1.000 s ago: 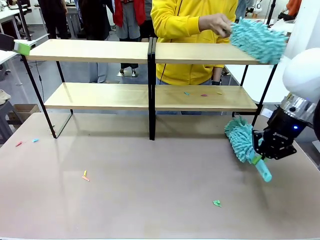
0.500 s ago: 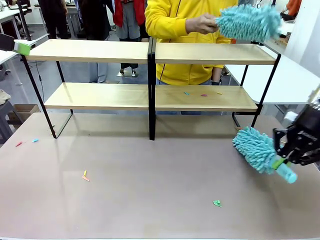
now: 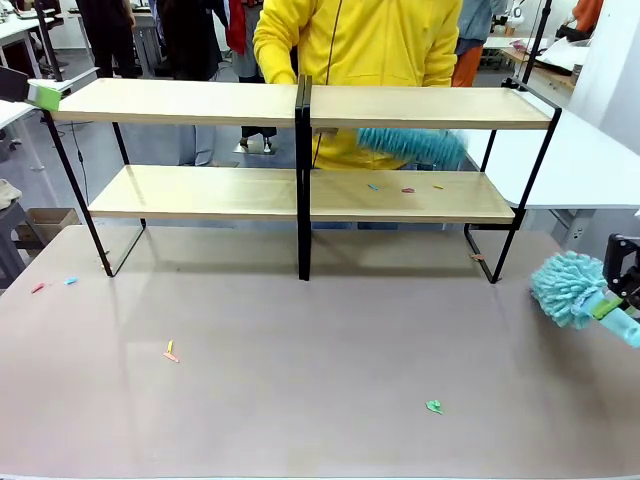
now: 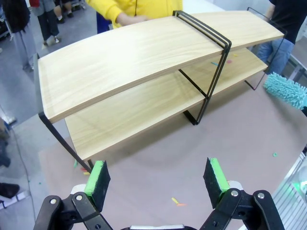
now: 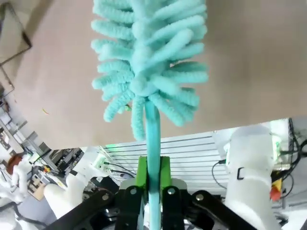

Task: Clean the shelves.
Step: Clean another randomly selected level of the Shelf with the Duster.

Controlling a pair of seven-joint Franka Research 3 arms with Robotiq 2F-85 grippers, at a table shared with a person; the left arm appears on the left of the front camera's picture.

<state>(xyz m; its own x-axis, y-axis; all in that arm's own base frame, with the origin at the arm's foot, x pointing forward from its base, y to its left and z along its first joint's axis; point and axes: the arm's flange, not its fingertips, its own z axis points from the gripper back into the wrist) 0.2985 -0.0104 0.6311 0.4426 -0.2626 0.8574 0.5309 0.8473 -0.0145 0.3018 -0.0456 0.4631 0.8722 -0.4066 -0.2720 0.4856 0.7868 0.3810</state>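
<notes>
1. gripping a thin teal handle, the right hand [image 3: 606,306] is clamped on a fluffy teal chenille duster [image 3: 567,288] at the right edge of the table, well apart from the shelves. in the right wrist view the green pads [image 5: 142,171] pinch the handle just below the head.
2. the left hand [image 4: 156,178] hangs high over the rack's left end, spread wide and holding nothing.
3. the wide two-tier rack of light-wood shelves in a thin black metal frame [image 3: 200,102] stands across the far half of the table, between the robot and a person in a yellow top [image 3: 360,40].
4. to do this step well, i'd bring the duster head in low under the top board, toward the small coloured scraps [image 3: 405,188] on the right half of the lower board, staying clear of the frame's right end.
5. the person's own teal duster [image 3: 412,146] is working in that same bay from behind. a clash there looks like the main risk, so taking the front edge seems wiser.
6. the matt grey-brown table [image 3: 300,320] carries litter too: a green scrap [image 3: 433,406] near the front and orange bits [image 3: 170,351] to the left.
7. beyond it are a white side table [image 3: 570,160], other people standing [image 3: 110,35] and grey floor [image 3: 160,150].
</notes>
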